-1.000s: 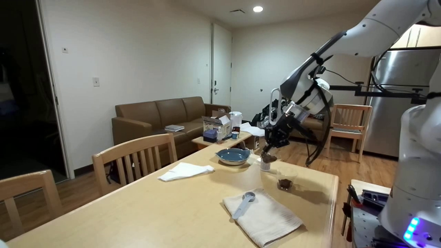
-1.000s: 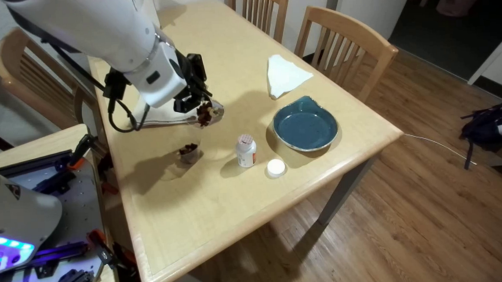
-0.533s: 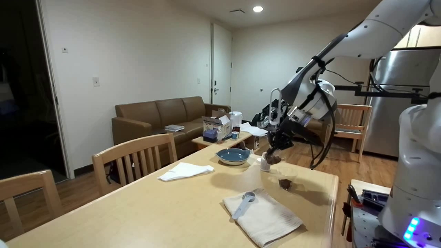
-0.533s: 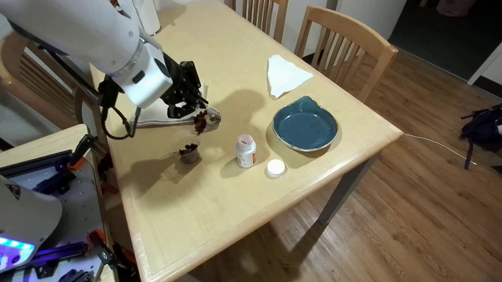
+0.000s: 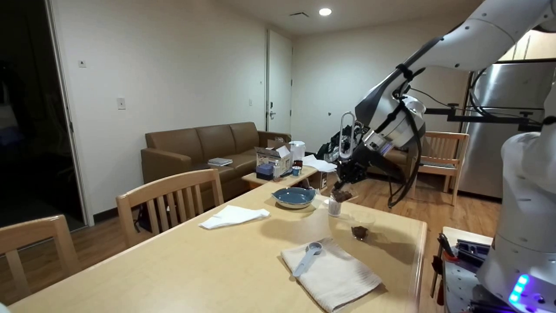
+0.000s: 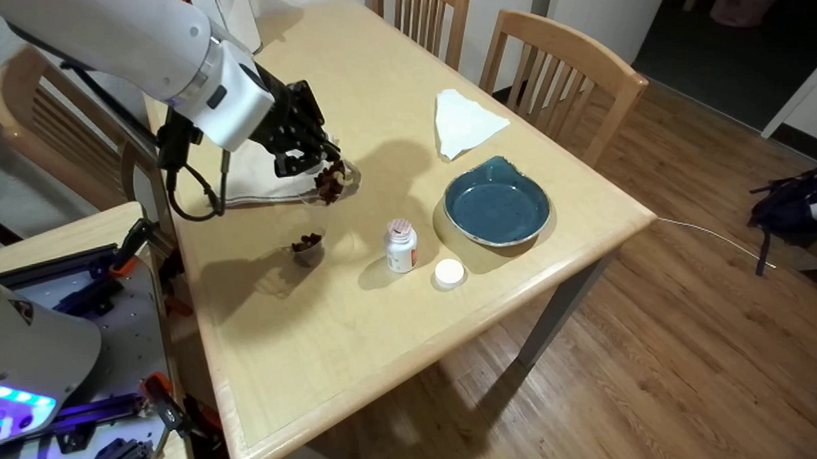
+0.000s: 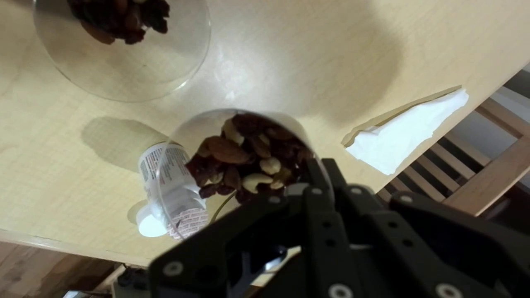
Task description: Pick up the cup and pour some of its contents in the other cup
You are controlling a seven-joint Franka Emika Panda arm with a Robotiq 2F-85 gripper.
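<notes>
Almonds, cashews and dark red dried fruit (image 7: 252, 159), all in one heap, up in the clear, round, plastic-looking held cup (image 7: 194, 132), and the one black two-fingered tool (image 7: 325, 176) is clamped on it, the wall pinched between the fingertips! It looks tilted, hanging above the pale wooden bench (image 6: 358, 342). That makes cup one of two: lower down and near it, upright on the bench, is the equally clear, round standing cup (image 7: 124, 68), with one smaller dark heap of fruit and nuts (image 7: 128, 18) at the bottom.

And the rest of the line-up? One white cylindrical plastic bottle (image 6: 401, 252), upright near the standing cup, a single printed seal (image 6: 399, 226) across its mouth. One flat round white cap (image 6: 449, 274), just beside the bottle. One round blue glazed dish (image 6: 497, 208) with a brownish rim, near that cap. One crumpled white sheet (image 6: 468, 123) near the bench's edge, and whether it's paper or fabric, I can't tell. Over to one folded beige cloth (image 5: 334, 277), lying flat, and on it one grey long-handled measuring spoon (image 5: 306, 259)! Three wooden slat-backed chairs (image 6: 569, 46) show at the bench in an exterior view, one along one side, two along the opposite side.
</notes>
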